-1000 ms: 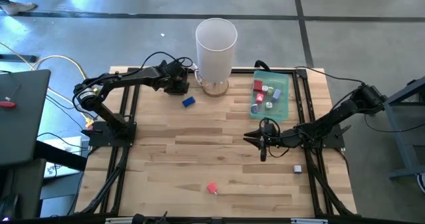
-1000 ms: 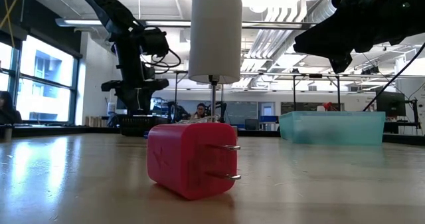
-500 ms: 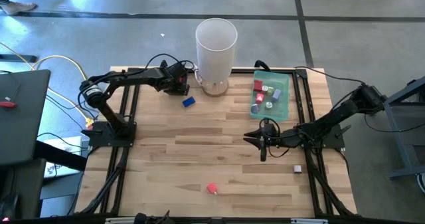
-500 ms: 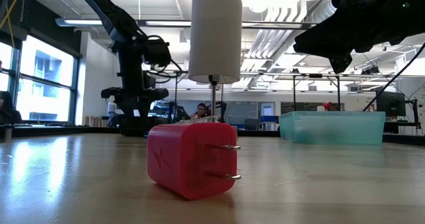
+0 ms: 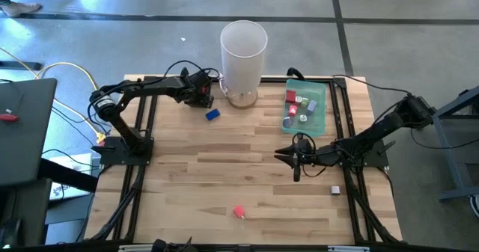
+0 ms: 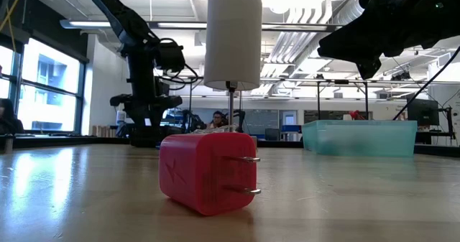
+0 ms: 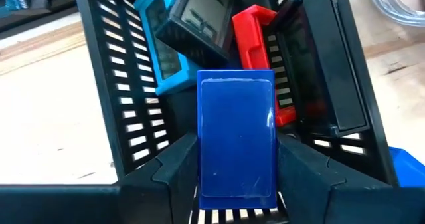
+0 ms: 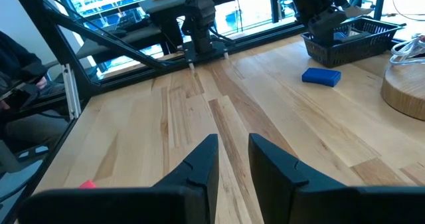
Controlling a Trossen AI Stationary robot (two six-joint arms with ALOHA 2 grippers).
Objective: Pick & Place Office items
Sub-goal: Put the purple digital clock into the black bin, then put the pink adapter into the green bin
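1. White cylinder point(image 5: 243, 54): upper centre, high view.
2. Green tray point(image 5: 318, 120): upper right, holding small items.
3. Left gripper point(image 7: 238, 174): clamped on blue block point(image 7: 237, 141) over black basket point(image 7: 126, 104); contents best visible in left wrist view.
4. Right gripper point(image 8: 232, 154): narrowly parted, empty.
5. Red plug point(image 6: 205, 171): low view foreground.

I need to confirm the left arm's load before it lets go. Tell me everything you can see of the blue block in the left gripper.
The blue block is a flat, glossy, plastic-looking rectangle with rounded corners and a faint raised border on its face. The left gripper holds it between its two dark fingers, long side pointing away from the wrist, above the small black slotted tray. That tray holds a teal-framed piece, a red piece and a black piece. Whether the block touches them cannot be told.
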